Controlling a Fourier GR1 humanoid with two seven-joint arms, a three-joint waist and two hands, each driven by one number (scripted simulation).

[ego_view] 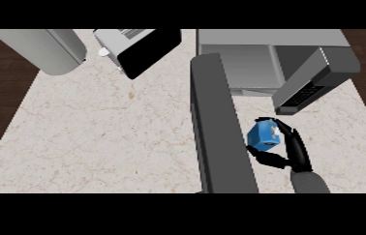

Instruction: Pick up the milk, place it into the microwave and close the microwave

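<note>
Gripping the upright milk [263, 135], right hand [289, 152] nears the open microwave [243, 60].

milk [263, 135] in right hand [292, 152], before microwave [271, 60]

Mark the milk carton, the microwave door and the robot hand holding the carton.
milk carton [262, 134], head view, blue side.
microwave door [214, 123], head view, grey panel.
right robot hand [295, 149], head view, palm.
</note>
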